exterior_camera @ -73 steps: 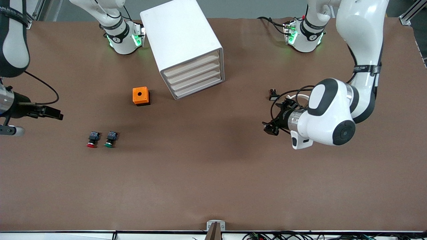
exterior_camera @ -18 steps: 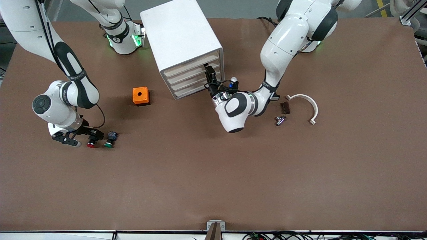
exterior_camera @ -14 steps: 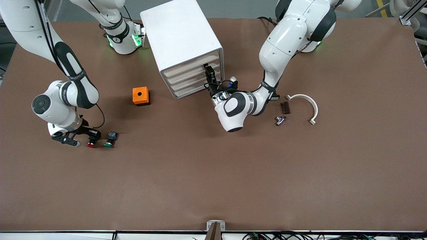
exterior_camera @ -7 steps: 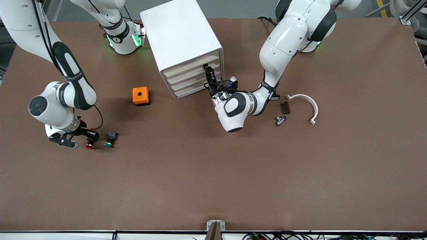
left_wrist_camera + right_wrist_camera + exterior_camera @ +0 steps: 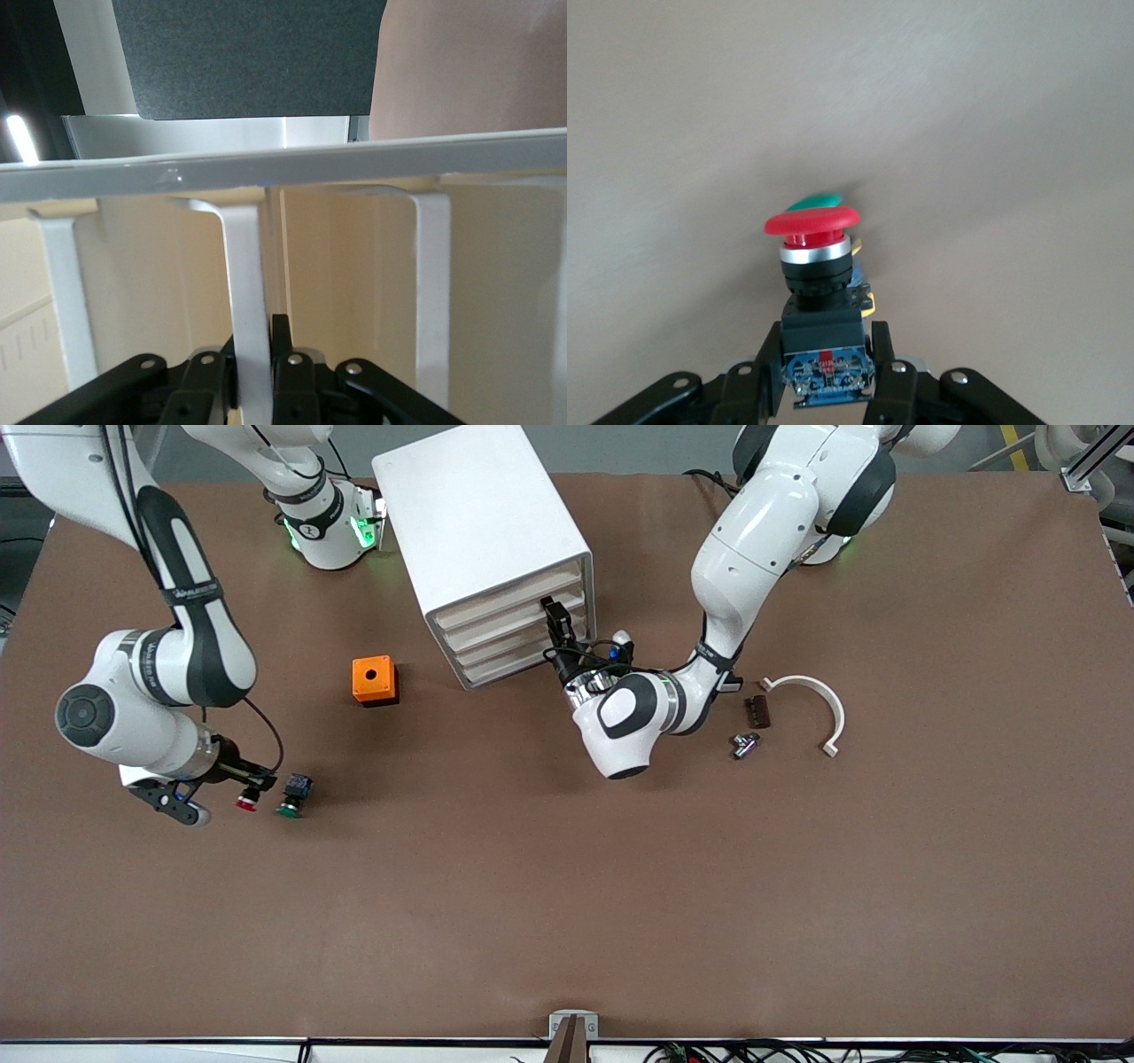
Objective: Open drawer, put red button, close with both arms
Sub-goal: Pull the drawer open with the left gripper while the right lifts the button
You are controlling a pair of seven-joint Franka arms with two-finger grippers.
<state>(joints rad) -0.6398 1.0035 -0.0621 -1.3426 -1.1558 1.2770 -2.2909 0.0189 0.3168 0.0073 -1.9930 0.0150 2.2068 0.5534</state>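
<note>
Front view, lower left: right gripper (image 5: 252, 786) has lifted the small red-capped push button (image 5: 245, 802), clamped; left gripper (image 5: 556, 618) has pinched the beige drawer handle (image 5: 249, 292) (drawer unopened).

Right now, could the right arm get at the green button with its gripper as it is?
Probably not: the right gripper is shut on the red button, so its fingers are taken. The green button sits right beside it, uncovered.

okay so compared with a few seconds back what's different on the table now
The left gripper swung in from the left arm's end of the table and shut on a handle of the drawer. The right gripper came down, closed on the red button and is lifting it. The green button, orange box and cabinet stayed put; all drawers remain closed.
</note>
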